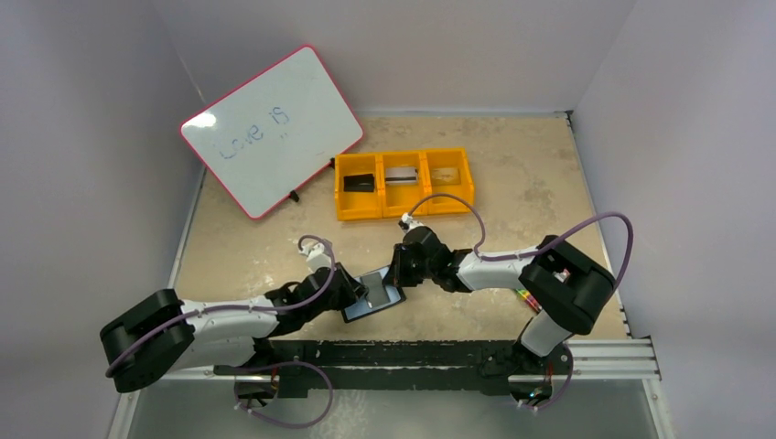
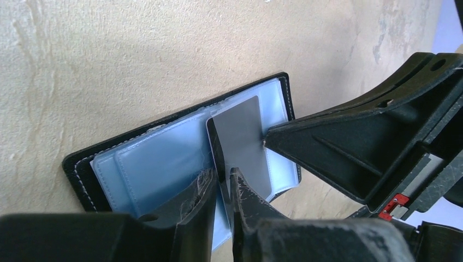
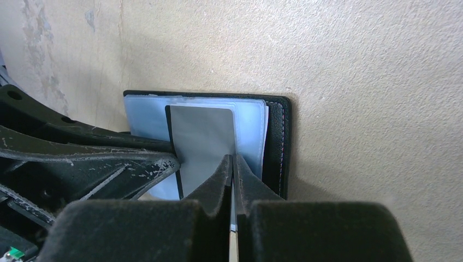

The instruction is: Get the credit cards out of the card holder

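**Left arm** (image 1: 229, 322): reaches from its base at the near left, forward and to the right. The forearm lies low and the wrist points toward the centre.

**Right arm** (image 1: 499, 267): its large joint housing sits at the near right. The forearm runs left toward the centre.

The two wrists face each other with their tips close together.

**Left pincer** (image 1: 357, 293): the fingers (image 2: 199, 199) are drawn close, leaving a narrow slot. They are around one edge of a grey card (image 2: 243, 142).

**Right pincer** (image 1: 399, 273): the fingers (image 3: 215, 183) are pressed almost together, and the tips pinch the blue card holder at the opposite edge of the same card. In the left wrist view, one right finger appears side-on with its tip touching the card edge.
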`<state>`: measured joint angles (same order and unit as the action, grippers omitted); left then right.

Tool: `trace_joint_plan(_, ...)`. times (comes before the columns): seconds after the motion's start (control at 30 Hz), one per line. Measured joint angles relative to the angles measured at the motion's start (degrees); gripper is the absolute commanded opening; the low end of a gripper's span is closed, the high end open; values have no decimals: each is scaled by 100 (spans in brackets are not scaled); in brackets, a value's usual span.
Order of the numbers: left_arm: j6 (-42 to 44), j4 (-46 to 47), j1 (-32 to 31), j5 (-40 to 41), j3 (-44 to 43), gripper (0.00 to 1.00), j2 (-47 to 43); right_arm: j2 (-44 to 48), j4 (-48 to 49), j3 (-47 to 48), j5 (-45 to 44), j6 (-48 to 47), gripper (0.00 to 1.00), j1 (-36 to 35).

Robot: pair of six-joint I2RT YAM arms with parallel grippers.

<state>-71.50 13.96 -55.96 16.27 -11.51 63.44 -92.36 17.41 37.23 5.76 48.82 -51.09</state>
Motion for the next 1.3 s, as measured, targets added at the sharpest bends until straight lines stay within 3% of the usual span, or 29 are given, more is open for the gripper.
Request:
trace_joint_plan(0.27,-317,551,0,-22,295,0,42,-15,15,4,20,4,1,4)
trace_joint_plan(1.3,-391,-625,0,225,393,0,-1093,-63,-31,79,7,33,3,2)
